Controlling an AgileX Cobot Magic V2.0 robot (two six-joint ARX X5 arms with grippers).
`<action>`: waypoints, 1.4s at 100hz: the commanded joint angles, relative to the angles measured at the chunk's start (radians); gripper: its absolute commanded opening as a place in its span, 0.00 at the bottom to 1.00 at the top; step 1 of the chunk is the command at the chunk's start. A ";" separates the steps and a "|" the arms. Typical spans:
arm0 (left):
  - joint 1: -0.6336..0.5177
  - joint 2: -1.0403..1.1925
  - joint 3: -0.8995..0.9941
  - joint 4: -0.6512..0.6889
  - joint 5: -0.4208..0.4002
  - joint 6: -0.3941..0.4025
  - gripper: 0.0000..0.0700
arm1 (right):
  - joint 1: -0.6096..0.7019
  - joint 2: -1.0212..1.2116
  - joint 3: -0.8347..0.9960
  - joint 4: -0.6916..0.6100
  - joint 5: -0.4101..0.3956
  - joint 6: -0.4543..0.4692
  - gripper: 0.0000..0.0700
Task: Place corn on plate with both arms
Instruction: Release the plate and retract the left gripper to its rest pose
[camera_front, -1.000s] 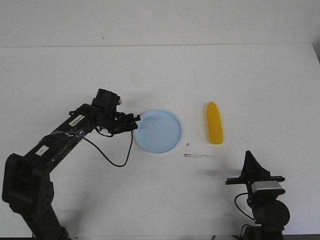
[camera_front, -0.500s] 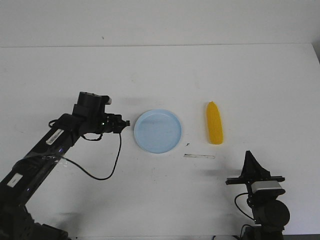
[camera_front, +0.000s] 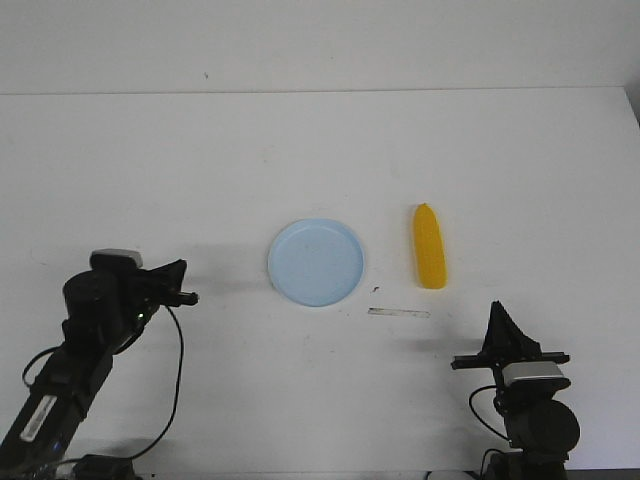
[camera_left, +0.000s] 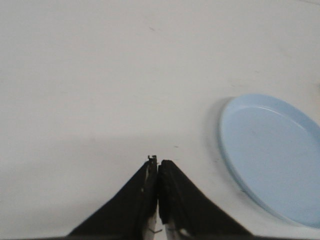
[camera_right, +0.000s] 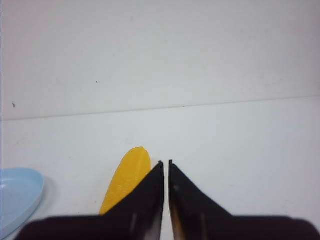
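Observation:
The pale blue plate (camera_front: 316, 262) lies empty near the table's middle; it also shows in the left wrist view (camera_left: 272, 157). The yellow corn (camera_front: 430, 246) lies on the table just right of the plate, its tapered end pointing away; the right wrist view shows it (camera_right: 127, 182) partly behind the fingers. My left gripper (camera_front: 186, 296) is shut and empty, well left of the plate; its jaws (camera_left: 158, 163) are pressed together. My right gripper (camera_front: 497, 312) is shut and empty near the front edge, short of the corn; the right wrist view (camera_right: 165, 163) shows only a hairline gap between the jaws.
A thin pale strip (camera_front: 398, 312) lies on the table in front of the plate and corn. The white table (camera_front: 320, 150) runs back to a white wall.
My left arm has pulled back from the plate's left rim towards the front left, rising. The plate, the corn and the right arm have not moved.

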 joint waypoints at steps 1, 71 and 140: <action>0.017 -0.073 -0.025 0.016 -0.076 0.016 0.00 | 0.001 0.000 -0.001 0.010 0.000 0.009 0.02; 0.085 -0.780 -0.318 0.010 -0.147 0.238 0.00 | 0.001 0.000 -0.001 0.010 0.000 0.009 0.02; 0.085 -0.816 -0.314 0.031 -0.181 0.184 0.00 | 0.001 0.000 -0.001 0.010 0.000 0.009 0.02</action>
